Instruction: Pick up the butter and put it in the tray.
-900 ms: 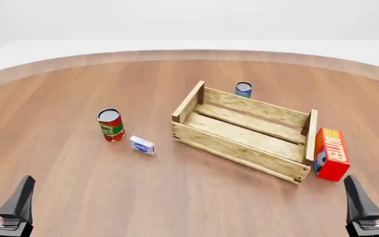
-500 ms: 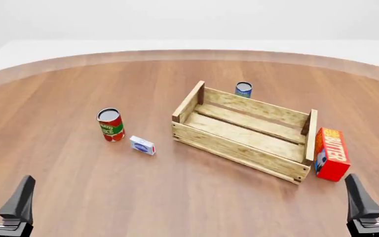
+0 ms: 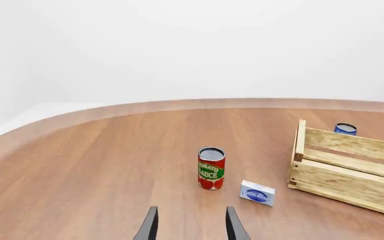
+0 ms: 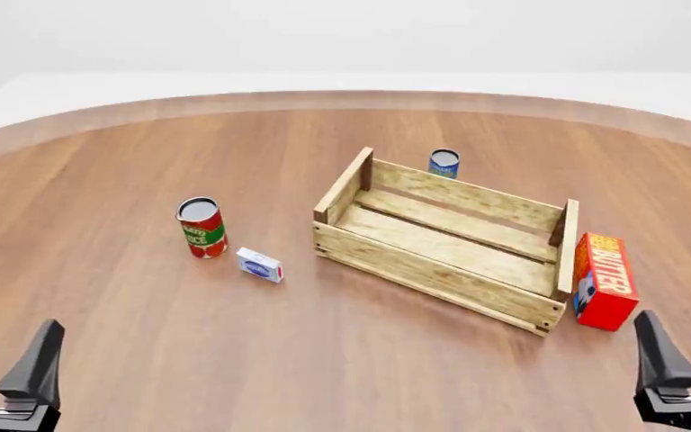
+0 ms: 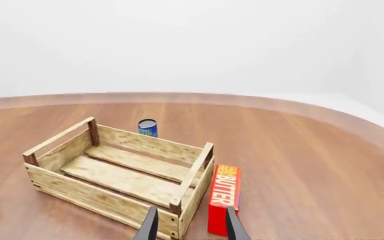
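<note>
**Desk:** Butter first: where does it sit?

**Photographer:** The red rectangular butter carton with white lettering (image 4: 603,281) stands on the brown wooden table (image 4: 321,360), just beside the short end of the large slatted light-wood tray (image 4: 442,238) nearest the right arm, and outside it. It looks to be touching or nearly touching the slats; I cannot tell which.

**Desk:** And the arms?

**Photographer:** The right end effector (image 4: 686,369) hangs low at the near edge, fingers parted, gripping nothing, close to the carton, likely because it is the natural arm for the pick. The left end effector (image 4: 4,360) is likewise spread and empty, well apart from the carton.

**Desk:** Anything in the way?

**Photographer:** A red tomato sauce can (image 4: 201,227) and a small white-blue box (image 4: 259,265) sit to the tray's left; a small blue can (image 4: 444,163) stands behind it.
</note>
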Robot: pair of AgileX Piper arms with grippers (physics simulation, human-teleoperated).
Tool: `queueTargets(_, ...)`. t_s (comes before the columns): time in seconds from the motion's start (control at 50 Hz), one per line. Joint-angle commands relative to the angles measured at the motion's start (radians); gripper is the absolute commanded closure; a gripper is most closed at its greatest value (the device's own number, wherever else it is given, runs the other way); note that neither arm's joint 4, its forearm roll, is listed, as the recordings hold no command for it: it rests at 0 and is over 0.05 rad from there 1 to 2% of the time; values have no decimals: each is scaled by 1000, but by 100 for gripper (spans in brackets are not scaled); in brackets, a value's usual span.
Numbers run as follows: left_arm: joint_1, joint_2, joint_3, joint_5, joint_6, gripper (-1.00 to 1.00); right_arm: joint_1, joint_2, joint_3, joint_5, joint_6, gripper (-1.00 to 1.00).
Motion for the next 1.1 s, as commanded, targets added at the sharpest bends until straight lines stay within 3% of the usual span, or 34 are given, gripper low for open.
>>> queueTargets(0.02,0,0,0,0,0,-100,-29,61,14,-59,-5,-100)
queueTargets(0.34,0,0,0,0,0,-100,-67,145,18,-123,12,-100)
queueTargets(0.94,0,0,0,0,0,-100,-121,479,17,-413,7,-100)
queueTargets(1.1,0,0,0,0,0,-100,-129,623,16,-531,2,-100)
